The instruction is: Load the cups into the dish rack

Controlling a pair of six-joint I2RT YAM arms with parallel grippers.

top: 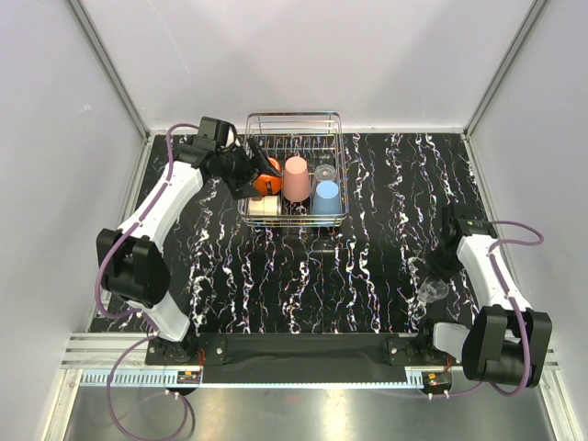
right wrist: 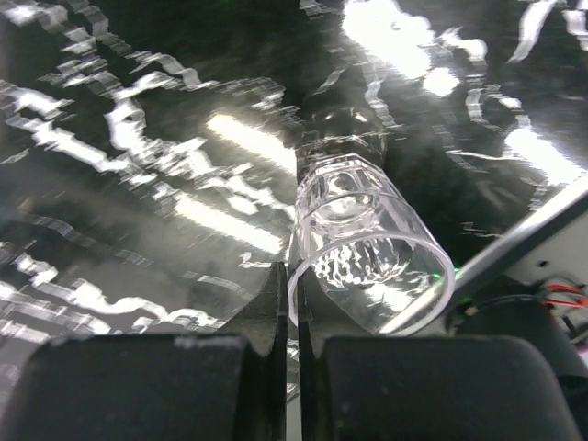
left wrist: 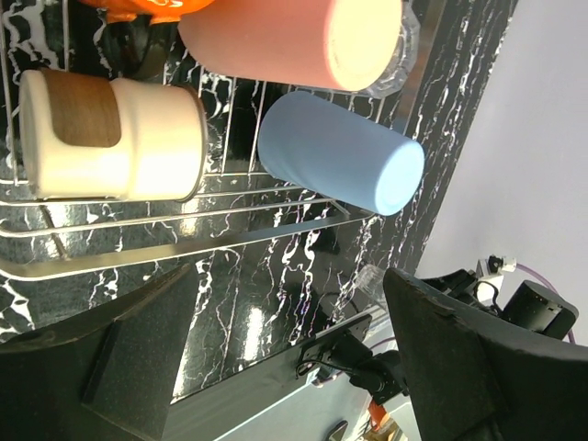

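Observation:
The silver wire dish rack (top: 294, 116) stands at the back centre. In it are an orange mug (top: 269, 177), a salmon-pink tumbler (top: 297, 178), a light blue cup (top: 326, 197), a beige cup (top: 262, 208) and a clear glass (top: 324, 172). My left gripper (top: 248, 181) is at the rack's left side by the orange mug. In the left wrist view the gripper (left wrist: 289, 367) is open and empty, above the beige cup (left wrist: 110, 138) and blue cup (left wrist: 340, 165). My right gripper (right wrist: 296, 285) is shut on the rim of a clear glass (right wrist: 367, 248), held tilted near the table at the right (top: 432, 292).
The black marbled table top (top: 303, 285) spans between the arms. White walls enclose the back and sides. A metal rail (top: 303, 351) runs along the near edge between the arm bases. The rack's front wire edge (left wrist: 138, 248) lies below my left fingers.

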